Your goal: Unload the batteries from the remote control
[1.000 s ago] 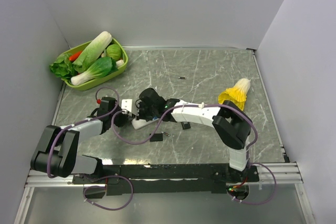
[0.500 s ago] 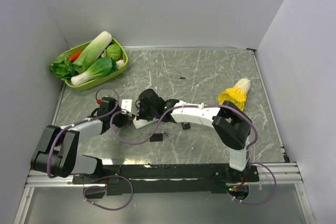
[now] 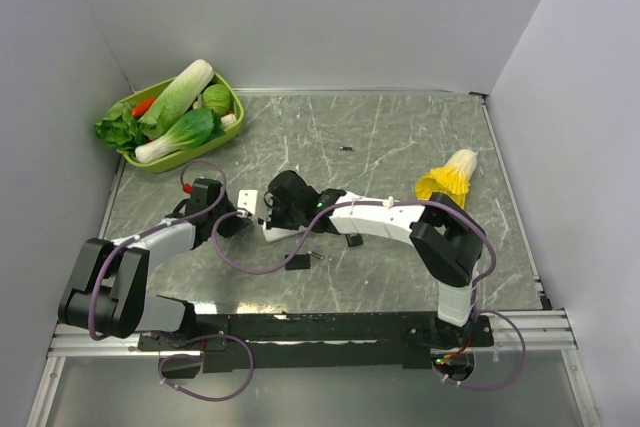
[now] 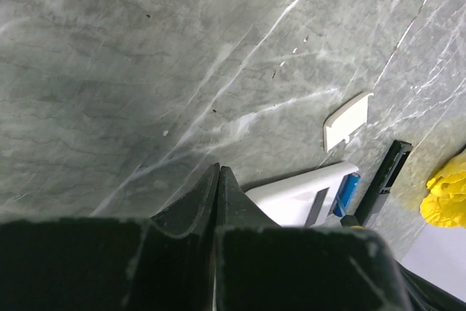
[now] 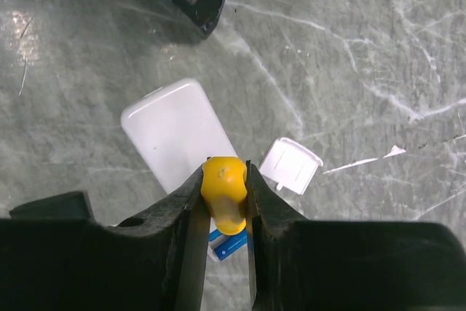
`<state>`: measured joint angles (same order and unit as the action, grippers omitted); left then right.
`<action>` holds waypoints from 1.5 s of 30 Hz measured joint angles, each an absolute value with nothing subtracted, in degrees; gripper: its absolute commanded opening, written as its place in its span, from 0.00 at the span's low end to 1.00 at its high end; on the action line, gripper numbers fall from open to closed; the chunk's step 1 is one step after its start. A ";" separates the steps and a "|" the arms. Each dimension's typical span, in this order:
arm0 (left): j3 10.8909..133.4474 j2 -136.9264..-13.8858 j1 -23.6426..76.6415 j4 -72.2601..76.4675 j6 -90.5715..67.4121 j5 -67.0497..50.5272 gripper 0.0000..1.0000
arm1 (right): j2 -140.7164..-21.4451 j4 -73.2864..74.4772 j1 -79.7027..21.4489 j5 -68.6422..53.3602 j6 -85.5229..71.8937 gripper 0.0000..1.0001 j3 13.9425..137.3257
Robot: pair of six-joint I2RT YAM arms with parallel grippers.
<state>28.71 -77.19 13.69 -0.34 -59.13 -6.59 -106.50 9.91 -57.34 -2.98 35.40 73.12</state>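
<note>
Right wrist view: the right gripper (image 5: 224,180) pinches the stubby yellow battery (image 5: 224,198) just over the white remote (image 5: 175,129), likely to carry it off. A blue battery (image 5: 227,244) sits in the open bay, and the white cover plate (image 5: 290,165) lies beside. Beyond, the left gripper (image 4: 219,176) is pressed together, empty

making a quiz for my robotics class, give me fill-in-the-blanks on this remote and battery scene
1. The right gripper is shut on the slim ____ cylindrical battery.
2. A ____ battery sits in the white plastic remote control.
3. The left gripper is ____, holding nothing.
Missing: yellow, blue, shut.
</note>
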 measured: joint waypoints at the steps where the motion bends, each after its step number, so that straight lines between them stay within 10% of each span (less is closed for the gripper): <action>1: 28.71 -77.19 13.69 -0.51 -59.16 -6.57 0.04 | -106.15 9.93 -57.32 -2.87 35.40 0.00 72.73; 45: 28.38 -76.95 14.28 -0.21 -59.22 -6.83 0.07 | -99.77 12.67 -54.19 -4.23 33.45 0.00 70.70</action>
